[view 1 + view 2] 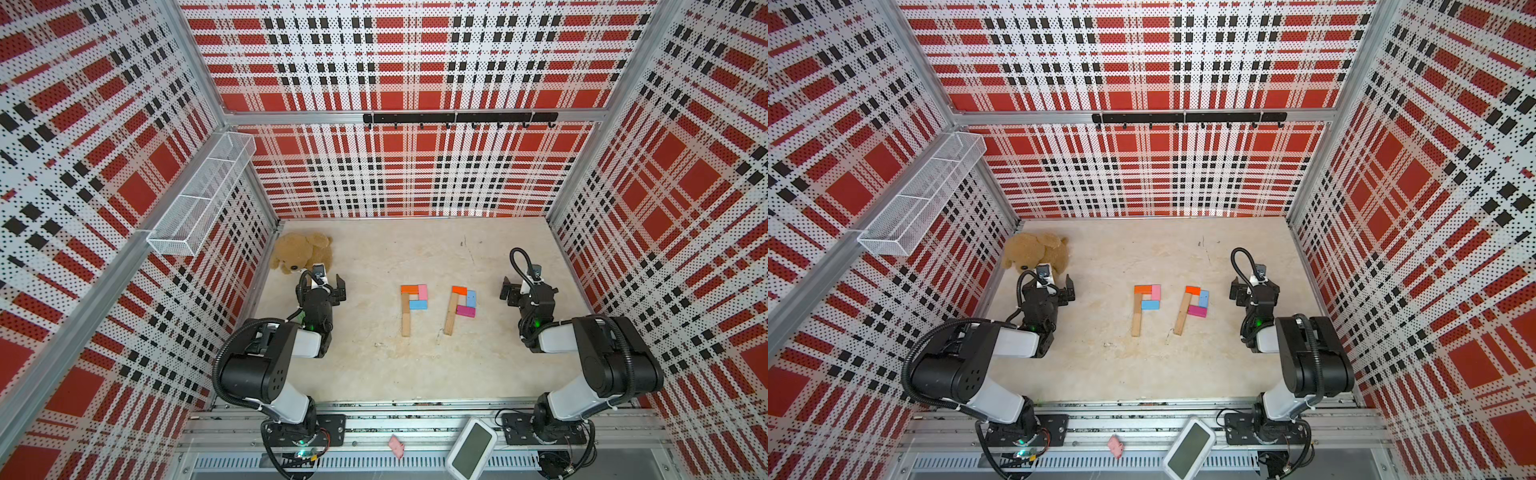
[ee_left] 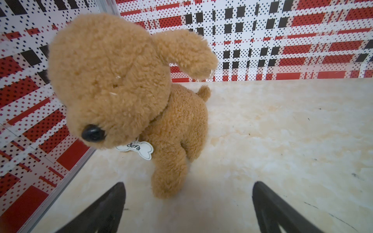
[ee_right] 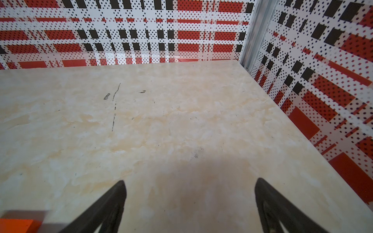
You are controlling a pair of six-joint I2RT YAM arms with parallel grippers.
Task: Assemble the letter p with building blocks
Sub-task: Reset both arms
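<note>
we judge the build done: the building blocks (image 1: pixel 406 316) lie on the table (image 1: pixel 415 374) as two p shapes, side by side. our left gripper (image 2: pixel 188 183) and right gripper (image 3: pixel 190 180) hang spread, empty, well apart from them; next calls only for staying clear.

Orange block (image 3: pixel 16 226) is blurred and cut off at the frame's corner — plush dog (image 1: pixel 299 249) partly hidden behind the left arm (image 1: pixel 316 307).

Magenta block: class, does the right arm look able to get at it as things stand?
Probably yes: the open right hand sits beside the magenta block, with only bare table between them.
</note>
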